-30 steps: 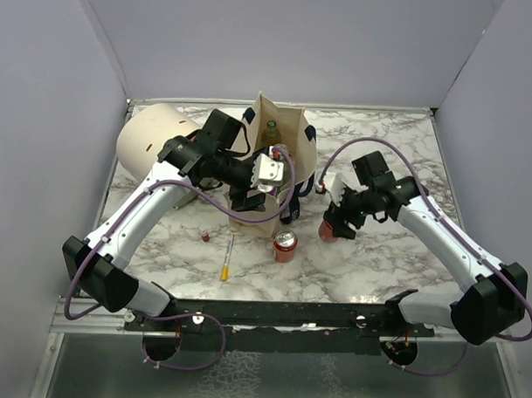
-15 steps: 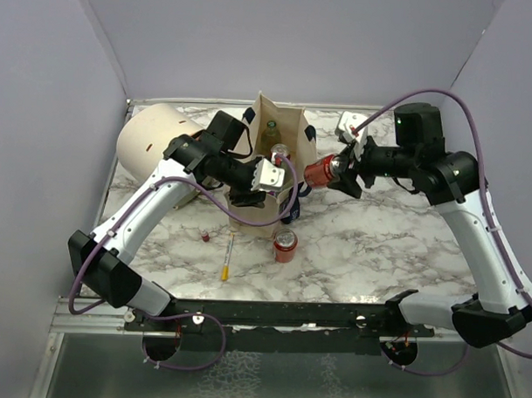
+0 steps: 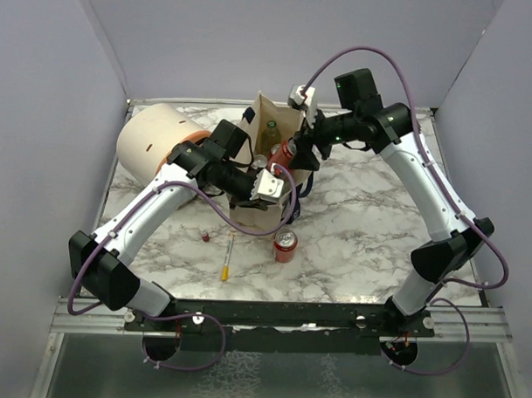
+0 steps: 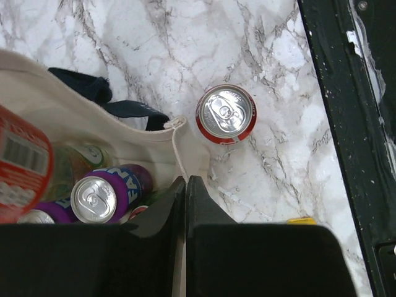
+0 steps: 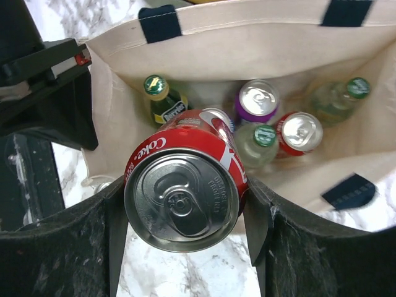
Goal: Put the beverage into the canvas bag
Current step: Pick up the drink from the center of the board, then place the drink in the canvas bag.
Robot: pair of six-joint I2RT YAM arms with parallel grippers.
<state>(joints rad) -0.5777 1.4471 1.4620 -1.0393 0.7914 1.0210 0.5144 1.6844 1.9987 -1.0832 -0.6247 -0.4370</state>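
The canvas bag (image 3: 267,120) stands upright mid-table, its mouth wide, with several cans and bottles inside (image 5: 272,124). My right gripper (image 5: 185,189) is shut on a red Coke can (image 5: 183,204), the beverage, and holds it tilted over the bag's opening (image 3: 282,154). My left gripper (image 4: 186,180) is shut on the near rim of the canvas bag (image 4: 130,136), with a thin strip of cream cloth between its fingers; in the top view the left gripper (image 3: 271,183) sits at the bag's front edge. A second red can (image 3: 285,246) stands on the table in front of the bag (image 4: 226,114).
A cream-and-orange drum (image 3: 153,141) lies at the back left beside the left arm. A yellow pen (image 3: 226,259) and a small red piece (image 3: 205,236) lie on the marble near the front. The dark frame rail (image 4: 346,124) runs along the near table edge.
My right arm lifted the Coke can off the table and swung it left, up over the bag's mouth. My left gripper closed onto the bag's near rim.
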